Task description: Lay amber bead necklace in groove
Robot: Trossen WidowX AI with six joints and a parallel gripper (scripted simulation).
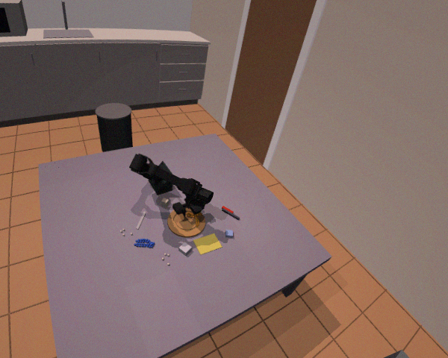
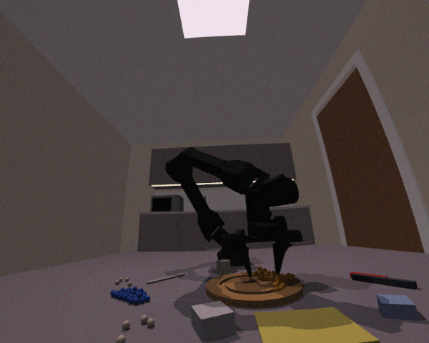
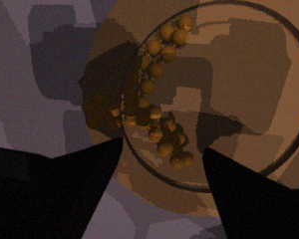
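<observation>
The round wooden bead board (image 1: 174,230) (image 2: 240,298) (image 3: 249,100) lies flat on the table. The amber bead necklace (image 2: 279,284) (image 3: 148,87) is bunched on one side of it. In the wrist view, one strand curves along the groove's left part, some beads lie outside the groove on the shaded rim, and a lower bunch lies inside the ring. My gripper (image 2: 264,274) (image 3: 162,148) is open, pointing down low over the board, one fingertip on each side of the lower bunch. It holds nothing. Whether the tips touch the board cannot be told.
A blue bead bunch (image 1: 143,243) (image 2: 131,295), loose pale beads, a white block (image 1: 185,248) (image 2: 212,319), a yellow sheet (image 1: 207,244) (image 2: 310,324), a light blue block (image 1: 229,233) (image 2: 396,306), a red-and-black pen (image 1: 230,212) (image 2: 382,279) and a white stick (image 1: 140,220) (image 2: 165,279) surround the board.
</observation>
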